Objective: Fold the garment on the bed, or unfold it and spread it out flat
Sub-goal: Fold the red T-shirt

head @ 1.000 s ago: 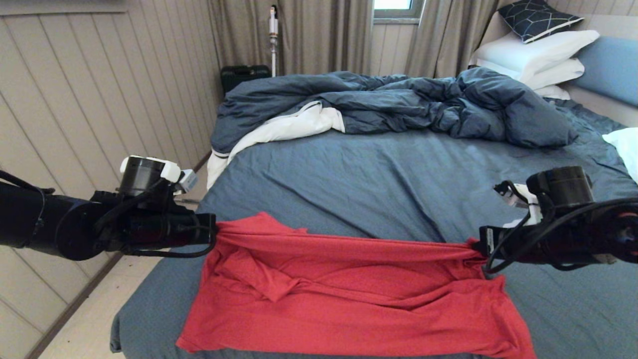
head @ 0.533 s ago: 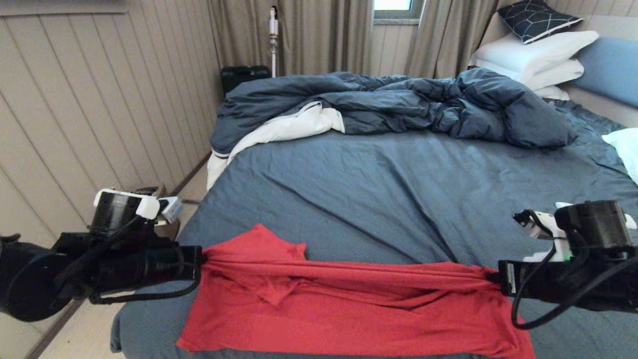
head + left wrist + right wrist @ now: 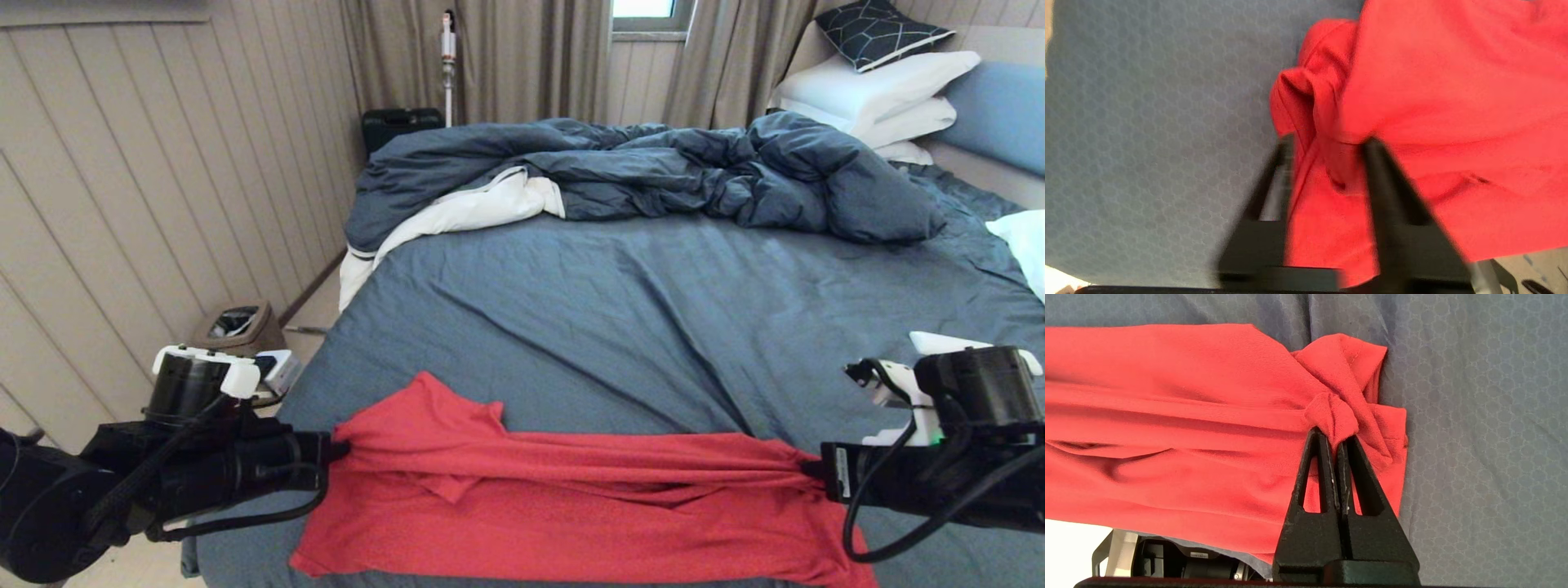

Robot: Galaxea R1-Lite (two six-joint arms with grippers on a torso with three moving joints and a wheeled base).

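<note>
**Red T-shirt stretched between two pincers, low over the bed**

Head view: the left pincer and right pincer hold the T-shirt taut between them over the bed; lower both evenly. Left wrist view: fingers parted, cloth between them. Right wrist view: fingers pinch a bunched corner; release only once it lies flat.

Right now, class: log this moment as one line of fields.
left end effector: open around shirt edge | right end effector: shut on shirt | shirt: stretched across bed
</note>
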